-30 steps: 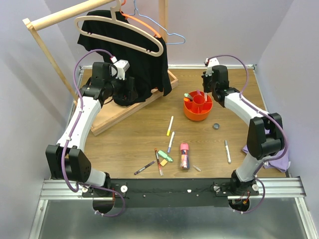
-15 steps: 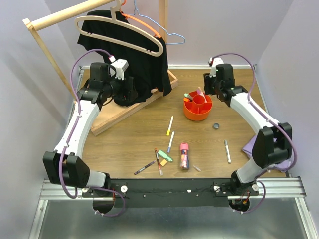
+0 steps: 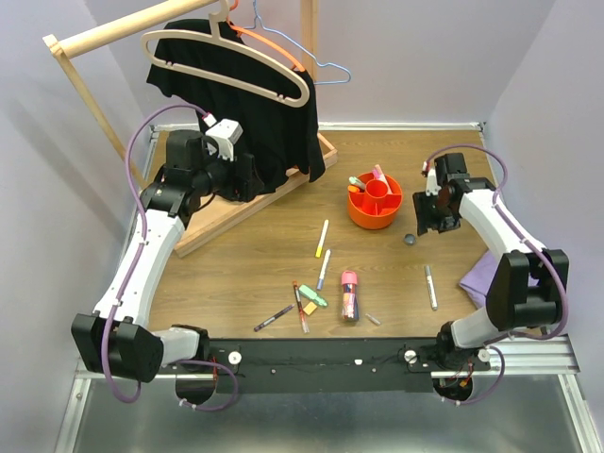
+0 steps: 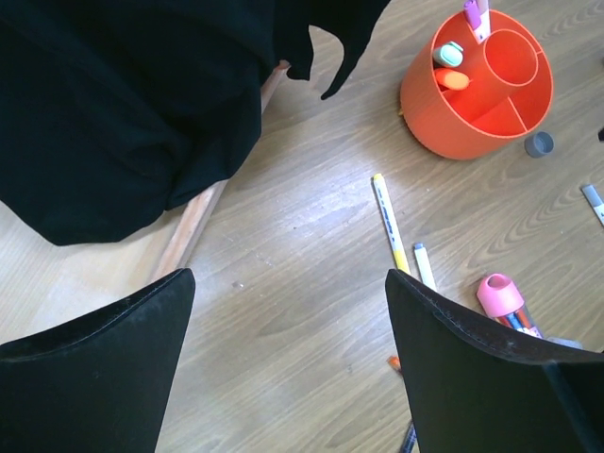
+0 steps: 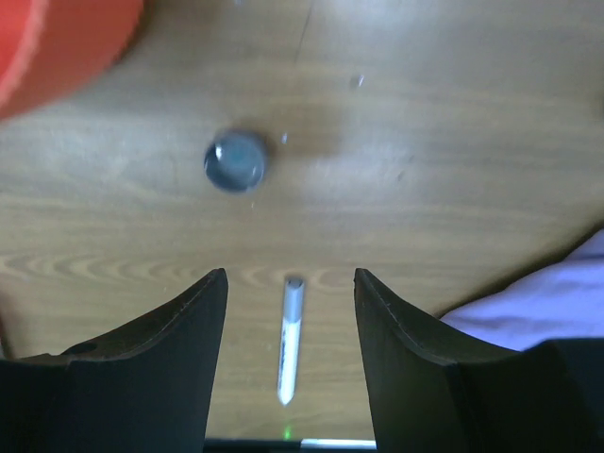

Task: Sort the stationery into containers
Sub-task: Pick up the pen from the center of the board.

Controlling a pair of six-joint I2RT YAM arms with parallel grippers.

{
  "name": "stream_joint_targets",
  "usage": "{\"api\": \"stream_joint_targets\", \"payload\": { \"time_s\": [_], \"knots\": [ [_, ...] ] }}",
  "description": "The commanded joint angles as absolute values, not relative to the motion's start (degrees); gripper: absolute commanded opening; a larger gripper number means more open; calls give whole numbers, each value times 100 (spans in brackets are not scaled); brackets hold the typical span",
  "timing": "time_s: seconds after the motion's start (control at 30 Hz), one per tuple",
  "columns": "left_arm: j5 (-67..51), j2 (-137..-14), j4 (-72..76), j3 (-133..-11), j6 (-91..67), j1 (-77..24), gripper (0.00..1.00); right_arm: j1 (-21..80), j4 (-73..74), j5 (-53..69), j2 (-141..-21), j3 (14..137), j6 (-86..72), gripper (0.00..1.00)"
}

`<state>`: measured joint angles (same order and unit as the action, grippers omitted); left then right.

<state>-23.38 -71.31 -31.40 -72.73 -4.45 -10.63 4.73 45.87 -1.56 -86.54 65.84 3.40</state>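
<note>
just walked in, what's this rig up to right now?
Two arms are sorting stationery into the orange organiser. It already holds a few markers; most pens lie loose on the table. The right gripper is open and empty beside the organiser, looking down on a white pen and a dark cap. The left gripper is open and empty too, over by the black garment.

You are looking at a wooden table [image 3: 255,255] boxed in by pale lilac walls [image 3: 425,47]; a wooden rack [image 3: 104,30] is standing back left, holding hangers [image 3: 160,42] and what seems a black garment [image 3: 274,132].
</note>
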Motion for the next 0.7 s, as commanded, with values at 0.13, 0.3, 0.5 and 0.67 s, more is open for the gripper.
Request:
{"api": "stream_joint_targets", "payload": {
  "time_s": [0.13,0.3,0.5,0.67],
  "knots": [
    [-2514,-7022,-2953,-7172,-642,-1081,91,378,5185,185,-8912,6373,675,63],
    [-2487,-7049,-2901,-7102,-642,-1081,91,378,5396,343,-8930,5784,1037,60],
    [-2452,-7040,-2909,-7031,-633,-1081,91,378,5273,334,-8772,5177,1099,54],
    [-2496,-7093,-2865,-6996,-677,-1081,91,378,5256,299,-8824,5159,1081,53]
  ]
}}
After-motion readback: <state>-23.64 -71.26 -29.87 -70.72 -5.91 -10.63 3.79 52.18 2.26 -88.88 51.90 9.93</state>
